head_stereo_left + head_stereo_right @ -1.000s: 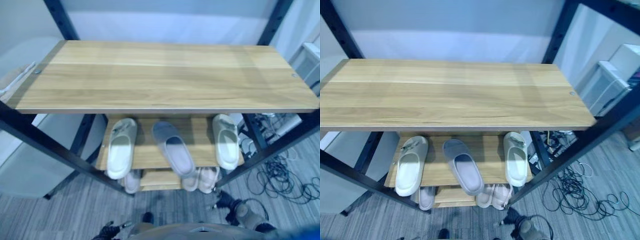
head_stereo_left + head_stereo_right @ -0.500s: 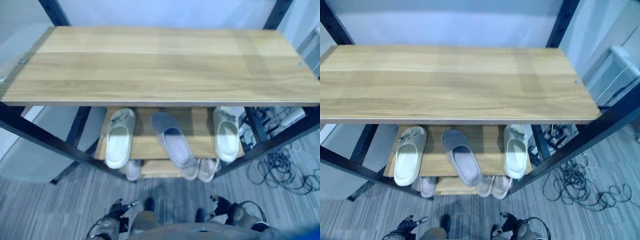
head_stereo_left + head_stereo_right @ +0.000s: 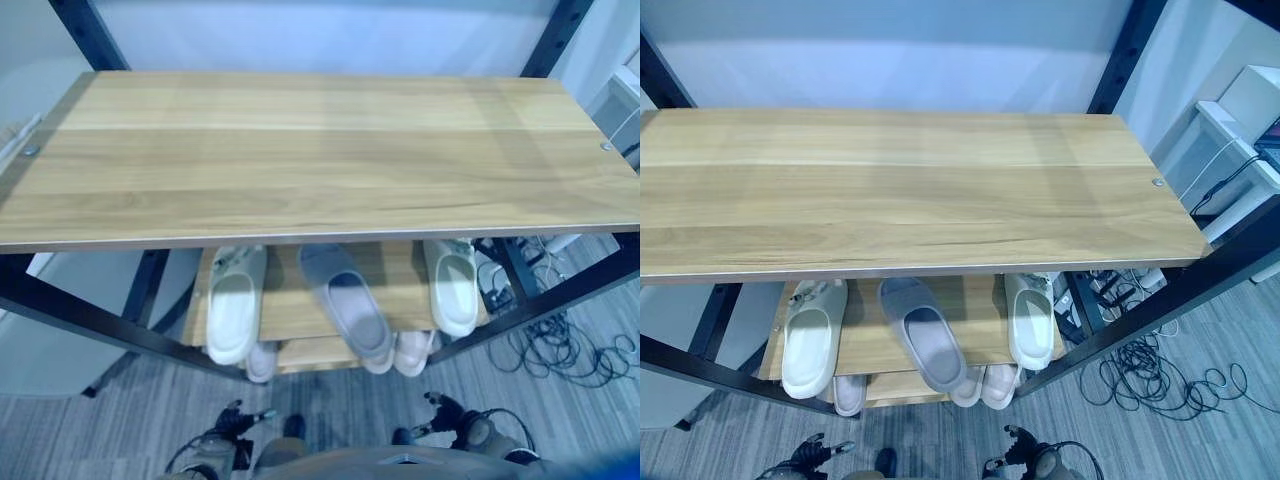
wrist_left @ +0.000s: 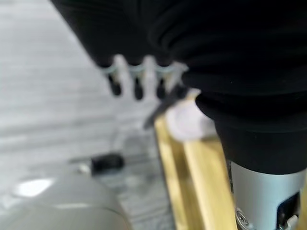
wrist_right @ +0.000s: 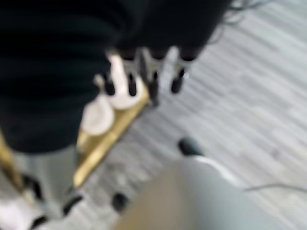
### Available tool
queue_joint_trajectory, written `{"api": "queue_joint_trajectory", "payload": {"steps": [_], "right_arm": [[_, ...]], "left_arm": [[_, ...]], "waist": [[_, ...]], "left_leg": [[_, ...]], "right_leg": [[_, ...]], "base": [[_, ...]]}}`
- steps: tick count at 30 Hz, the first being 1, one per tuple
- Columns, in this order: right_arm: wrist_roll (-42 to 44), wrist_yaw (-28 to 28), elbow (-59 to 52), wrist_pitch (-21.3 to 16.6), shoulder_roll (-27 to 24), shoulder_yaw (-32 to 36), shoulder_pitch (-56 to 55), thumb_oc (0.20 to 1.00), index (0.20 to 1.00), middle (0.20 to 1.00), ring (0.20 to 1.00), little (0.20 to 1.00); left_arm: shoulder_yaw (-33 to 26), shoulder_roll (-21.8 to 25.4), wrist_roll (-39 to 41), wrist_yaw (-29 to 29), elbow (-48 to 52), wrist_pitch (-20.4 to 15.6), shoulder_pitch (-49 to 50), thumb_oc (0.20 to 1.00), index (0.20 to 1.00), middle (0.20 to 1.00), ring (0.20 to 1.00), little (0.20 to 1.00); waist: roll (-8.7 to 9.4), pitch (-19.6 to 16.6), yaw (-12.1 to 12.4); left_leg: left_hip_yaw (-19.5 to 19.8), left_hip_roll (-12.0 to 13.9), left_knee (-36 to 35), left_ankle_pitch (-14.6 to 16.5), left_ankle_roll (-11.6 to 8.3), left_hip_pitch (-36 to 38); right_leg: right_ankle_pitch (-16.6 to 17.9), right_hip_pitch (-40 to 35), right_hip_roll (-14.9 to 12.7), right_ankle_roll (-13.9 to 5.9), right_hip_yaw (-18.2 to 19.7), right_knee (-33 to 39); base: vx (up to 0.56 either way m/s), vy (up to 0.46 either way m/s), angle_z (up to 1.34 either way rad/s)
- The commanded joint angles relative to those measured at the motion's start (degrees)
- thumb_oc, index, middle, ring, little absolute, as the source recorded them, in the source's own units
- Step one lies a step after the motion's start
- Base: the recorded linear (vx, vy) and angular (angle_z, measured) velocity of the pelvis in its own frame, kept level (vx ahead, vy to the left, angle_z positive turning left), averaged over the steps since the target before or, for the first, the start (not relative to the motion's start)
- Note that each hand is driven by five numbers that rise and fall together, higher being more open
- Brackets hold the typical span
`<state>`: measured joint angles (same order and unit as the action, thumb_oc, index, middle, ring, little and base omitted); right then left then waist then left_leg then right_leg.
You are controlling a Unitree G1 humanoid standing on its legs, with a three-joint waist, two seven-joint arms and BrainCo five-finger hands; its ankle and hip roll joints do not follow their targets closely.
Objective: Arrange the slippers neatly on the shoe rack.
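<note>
Shoe rack (image 3: 890, 190): black metal frame with wooden shelves; the wide top shelf overhangs the lower shelves.
Middle shelf (image 3: 865, 345): carries three slippers, their toe ends hidden under the top shelf and their heels at the front edge.
Cream slipper, left (image 3: 808, 340): lies near the left edge of the middle shelf, roughly square to the front edge, heel past it.
Grey slipper (image 3: 928, 340): lies at the centre of the middle shelf, skewed, heel angled toward the right edge and overhanging the front edge.
Cream slipper, right (image 3: 1030, 325): lies near the right edge of the middle shelf, roughly square to the front edge.
Bottom shelf (image 3: 315, 353): a narrow strip shows under the front edge of the middle shelf.
Pale slippers, bottom shelf: one (image 3: 262, 362) below the left cream slipper, a pair (image 3: 403, 353) side by side near the right edge; heels alone are visible.
Left hand (image 4: 139, 79): low over the grey floor, beside the left corner of the bottom shelf; fingers straight and slightly spread, holding nothing.
Right hand (image 5: 144, 69): low over the floor near the right corner of the bottom shelf; fingers extended, holding nothing.
Cables (image 3: 1160, 375): loose on the floor to the right of the rack.
</note>
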<state>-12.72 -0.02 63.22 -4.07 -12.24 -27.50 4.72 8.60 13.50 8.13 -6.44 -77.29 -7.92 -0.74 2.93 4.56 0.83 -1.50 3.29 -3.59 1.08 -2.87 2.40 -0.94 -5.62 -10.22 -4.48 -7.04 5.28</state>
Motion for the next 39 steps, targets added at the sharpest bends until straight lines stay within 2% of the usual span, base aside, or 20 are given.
{"api": "queue_joint_trajectory", "payload": {"steps": [1, 6, 11, 20, 25, 39], "right_arm": [[-0.5, 0.34, -1.49, -2.46, -1.74, -3.1, 0.1, 1.0, 1.0, 1.0, 1.0, 1.0], [1.39, 0.25, -8.07, -3.44, -3.33, -2.81, -1.26, 1.0, 1.0, 1.0, 1.0, 1.0], [0.79, 0.01, -9.55, -3.62, -3.52, -3.37, -2.2, 1.0, 1.0, 1.0, 1.0, 1.0], [0.56, -1.17, -17.36, -5.25, -5.32, -3.0, -5.96, 1.0, 1.0, 1.0, 1.0, 1.0], [0.56, 0.03, -26.42, -6.67, -8.28, -2.42, -11.46, 1.0, 1.0, 1.0, 1.0, 1.0], [1.3, -1.39, -51.96, -12.99, -16.27, 6.87, -27.25, 1.0, 1.0, 1.0, 1.0, 1.0]], "left_arm": [[-1.98, -0.32, -1.08, 0.55, -4.66, -0.2, -0.45, 1.0, 1.0, 1.0, 1.0, 1.0], [-1.01, -1.05, -1.66, 0.01, -3.68, -0.65, -0.08, 1.0, 1.0, 1.0, 1.0, 1.0], [0.28, -1.44, -1.8, -0.59, -2.66, -1.04, -0.87, 1.0, 1.0, 1.0, 1.0, 1.0], [0.94, -0.76, -3.9, -2.33, -1.93, -1.51, -1.22, 1.0, 1.0, 1.0, 1.0, 1.0], [-0.73, -0.14, -4.4, -2.83, -2.45, -1.9, -0.3, 1.0, 1.0, 1.0, 1.0, 1.0], [-0.81, -0.44, -7.87, -6.34, 0.58, -4.46, 1.61, 1.0, 1.0, 1.0, 1.0, 1.0]], "waist": [[0.82, -3.52, 0.53], [0.7, -4.01, -0.42], [1.08, -3.63, -1.11], [2.39, -3.68, -1.82], [3.0, -4.26, -2.91], [2.19, -3.94, -6.6]], "left_leg": [[0.0, 3.51, 3.82, -1.16, -2.02, -3.91], [-0.47, 4.04, -0.44, -3.68, -2.38, -2.61], [-0.42, 3.89, -1.41, -4.02, -2.18, -2.45], [-2.12, 2.93, -1.41, -2.61, -1.36, -1.71], [-3.11, 2.03, -1.41, -1.55, -0.88, -0.52], [-6.35, 0.16, -1.41, 0.27, 0.41, 2.16]], "right_leg": [[-0.57, 2.02, -4.84, -5.88, 2.09, -6.74], [-0.51, 1.88, -4.09, -6.01, 1.87, -6.1], [0.02, 2.92, -3.8, -6.27, 1.98, -7.32], [1.72, 4.19, -4.65, -7.43, 2.98, -7.25], [2.45, 3.9, -5.64, -8.18, 3.78, -7.16], [4.48, 4.98, -7.28, -9.87, 6.72, -7.34]], "base": [[-0.01, -0.016, -0.15], [-0.04, -0.006, -0.06], [-0.06, 0.035, 0.02], [-0.05, 0.044, -0.08], [0.0, 0.039, -0.1], [-0.01, 0.043, -0.16]]}}
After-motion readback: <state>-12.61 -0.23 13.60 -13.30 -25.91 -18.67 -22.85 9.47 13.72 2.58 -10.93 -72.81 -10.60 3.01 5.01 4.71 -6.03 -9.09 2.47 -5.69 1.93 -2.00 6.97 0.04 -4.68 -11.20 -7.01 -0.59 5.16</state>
